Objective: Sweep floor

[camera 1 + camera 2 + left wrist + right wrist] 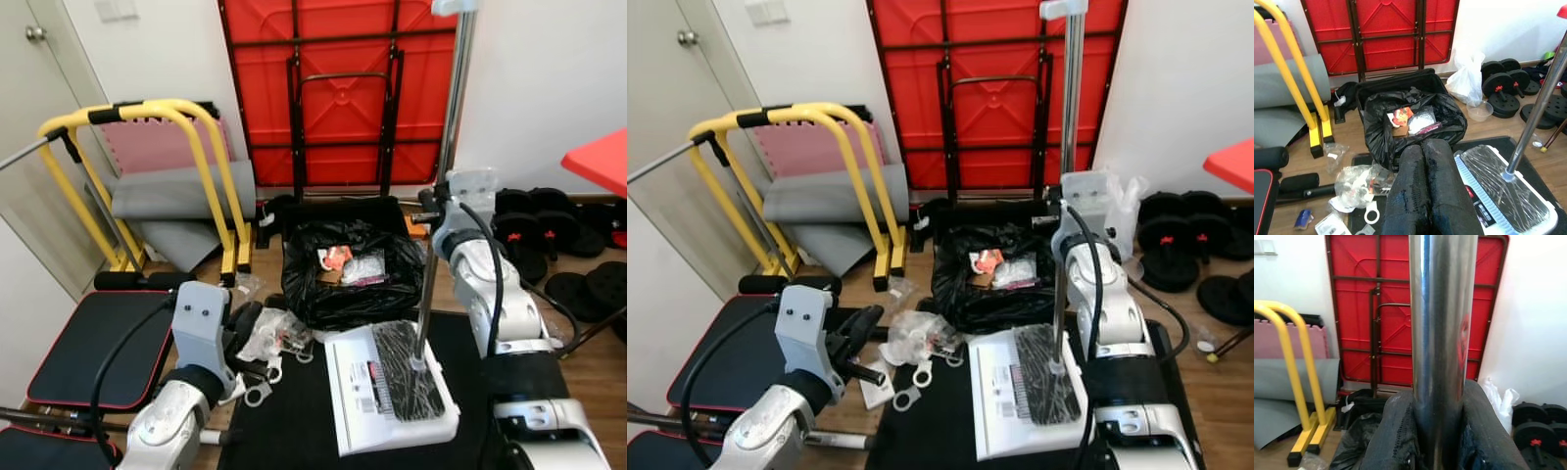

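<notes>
Right pincer [1442, 440] grips the shiny steel pole [1442, 333] (smooth, round).

A silver broom pole [443, 196] was held upright by the right arm, its flat head [407, 370] resting on a white dustpan [387, 392] set on a black mat [294, 431]. Behind the dustpan stood an open black rubbish bag [353, 274]. Scattered litter [274, 343] lay beside the left arm.
</notes>
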Tool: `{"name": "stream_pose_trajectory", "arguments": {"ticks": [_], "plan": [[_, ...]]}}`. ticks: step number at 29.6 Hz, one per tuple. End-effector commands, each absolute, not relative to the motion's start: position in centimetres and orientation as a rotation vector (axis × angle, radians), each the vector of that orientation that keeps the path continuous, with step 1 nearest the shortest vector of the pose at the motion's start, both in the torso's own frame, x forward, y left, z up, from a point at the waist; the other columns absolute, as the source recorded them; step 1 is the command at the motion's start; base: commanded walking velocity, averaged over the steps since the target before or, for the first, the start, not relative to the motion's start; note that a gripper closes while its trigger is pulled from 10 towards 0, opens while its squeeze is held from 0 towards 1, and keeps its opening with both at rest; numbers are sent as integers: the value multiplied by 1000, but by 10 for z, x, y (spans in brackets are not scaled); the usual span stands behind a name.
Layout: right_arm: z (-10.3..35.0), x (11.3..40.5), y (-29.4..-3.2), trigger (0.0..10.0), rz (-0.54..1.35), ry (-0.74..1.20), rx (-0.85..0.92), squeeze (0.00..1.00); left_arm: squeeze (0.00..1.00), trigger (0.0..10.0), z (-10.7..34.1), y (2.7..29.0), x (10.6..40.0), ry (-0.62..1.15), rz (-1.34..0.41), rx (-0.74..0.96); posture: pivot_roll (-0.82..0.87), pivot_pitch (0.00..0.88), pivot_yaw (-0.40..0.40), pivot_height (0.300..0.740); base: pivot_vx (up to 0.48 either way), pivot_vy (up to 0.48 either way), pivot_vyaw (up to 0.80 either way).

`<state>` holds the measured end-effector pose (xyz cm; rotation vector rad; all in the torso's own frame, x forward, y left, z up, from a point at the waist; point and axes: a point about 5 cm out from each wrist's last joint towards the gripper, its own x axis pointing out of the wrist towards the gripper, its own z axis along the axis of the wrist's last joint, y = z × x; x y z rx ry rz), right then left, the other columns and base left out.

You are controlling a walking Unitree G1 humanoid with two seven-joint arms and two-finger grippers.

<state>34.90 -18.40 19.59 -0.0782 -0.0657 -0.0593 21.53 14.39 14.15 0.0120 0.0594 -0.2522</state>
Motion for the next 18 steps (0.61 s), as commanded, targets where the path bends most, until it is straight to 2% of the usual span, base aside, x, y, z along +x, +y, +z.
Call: {"name": "stream_pose_trajectory", "arguments": {"ticks": [1,18], "plan": [[212,351,-183,10000,-67,-143,-81,0,0,10000,140,143,214,69,-270,10,-71,29,-1,680,0,0,0],[230,358,-198,10000,-168,-260,-108,0,0,10000,141,140,213,70,-287,21,-66,34,-3,615,0,0,0]]}}
